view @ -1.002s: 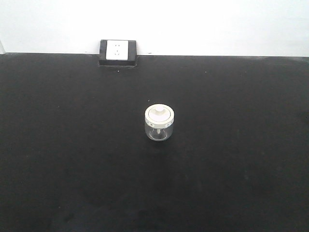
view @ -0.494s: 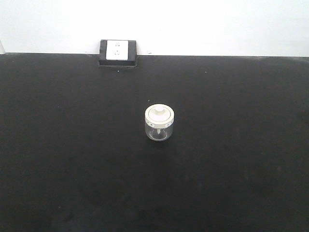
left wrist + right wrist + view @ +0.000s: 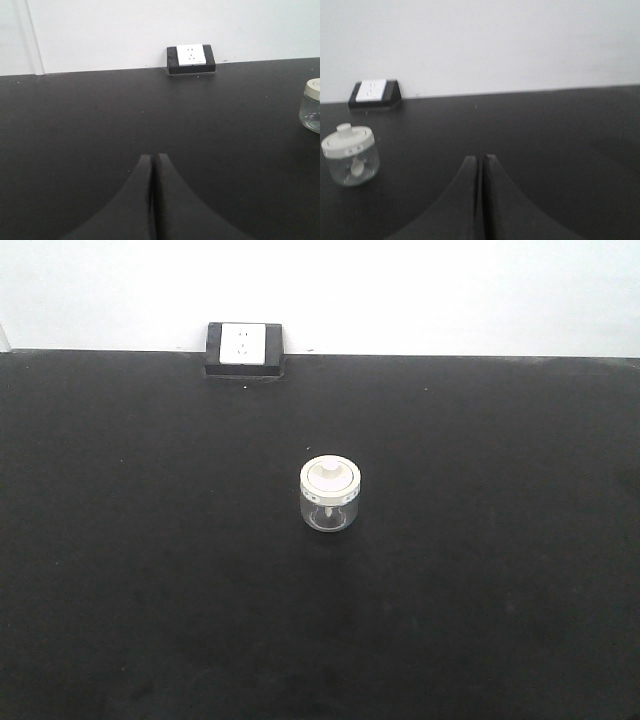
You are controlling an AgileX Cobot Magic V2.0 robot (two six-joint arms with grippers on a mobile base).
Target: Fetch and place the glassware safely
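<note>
The glassware [image 3: 331,494] is a small clear jar with a cream-white knobbed lid, standing upright in the middle of the black table. It shows at the right edge of the left wrist view, glassware [image 3: 312,105], and at the left of the right wrist view, glassware [image 3: 350,156]. My left gripper [image 3: 153,156] is shut and empty, low over the table, well to the left of the jar. My right gripper [image 3: 480,158] is shut and empty too, well to the right of the jar. Neither gripper shows in the front view.
A white power socket in a black housing [image 3: 243,349] sits at the table's back edge against the white wall; it shows as socket [image 3: 190,58] and socket [image 3: 373,93]. The black tabletop [image 3: 480,570] stretches all around the jar.
</note>
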